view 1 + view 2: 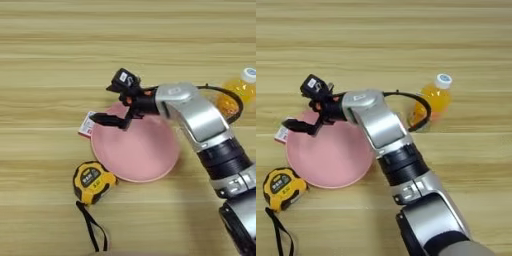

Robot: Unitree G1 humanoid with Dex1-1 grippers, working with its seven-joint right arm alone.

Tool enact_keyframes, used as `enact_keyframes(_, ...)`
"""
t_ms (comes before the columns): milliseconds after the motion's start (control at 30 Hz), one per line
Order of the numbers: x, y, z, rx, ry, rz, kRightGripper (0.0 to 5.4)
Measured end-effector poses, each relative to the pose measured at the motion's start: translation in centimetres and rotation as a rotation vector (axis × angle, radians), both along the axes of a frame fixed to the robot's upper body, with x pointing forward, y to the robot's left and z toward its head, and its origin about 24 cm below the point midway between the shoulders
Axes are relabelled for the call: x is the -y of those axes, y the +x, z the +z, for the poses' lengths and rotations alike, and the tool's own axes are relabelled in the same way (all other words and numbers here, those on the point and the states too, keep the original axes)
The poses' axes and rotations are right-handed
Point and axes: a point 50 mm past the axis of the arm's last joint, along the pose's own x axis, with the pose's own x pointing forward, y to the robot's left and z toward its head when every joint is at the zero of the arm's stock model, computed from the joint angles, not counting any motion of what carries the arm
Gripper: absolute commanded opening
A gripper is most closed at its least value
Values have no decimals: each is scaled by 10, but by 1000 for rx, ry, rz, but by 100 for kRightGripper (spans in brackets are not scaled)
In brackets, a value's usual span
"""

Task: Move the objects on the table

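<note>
A round pink plate (pixel 142 155) lies on the table (pixel 50 60) left of centre. A small red-white flat box (pixel 86 124) lies at the plate's upper left rim, partly covered. My right gripper (pixel 111 102) hovers over that rim, its fingers spread open with nothing between them; the lower finger (pixel 107 120) points at the box. A yellow-black tape measure (pixel 91 181) sits just below the plate's left side, its black strap (pixel 94 231) trailing toward the near edge. An orange juice bottle (pixel 437 97) with a white cap lies to the right, beyond my forearm.
My silver forearm (pixel 381 127) crosses from the bottom right up over the plate. A black cable (pixel 423 107) loops off the arm beside the bottle. Bare wood stretches across the far half of the table and to the left.
</note>
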Motion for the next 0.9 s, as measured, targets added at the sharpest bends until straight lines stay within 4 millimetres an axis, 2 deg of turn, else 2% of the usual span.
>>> enact_keyframes(200,-11,11,0,-42,19,-59,538)
enact_keyframes(567,-28,11,0,-99,13,-60,538)
enact_keyframes(900,-38,8,-22,-127,-133,-47,538)
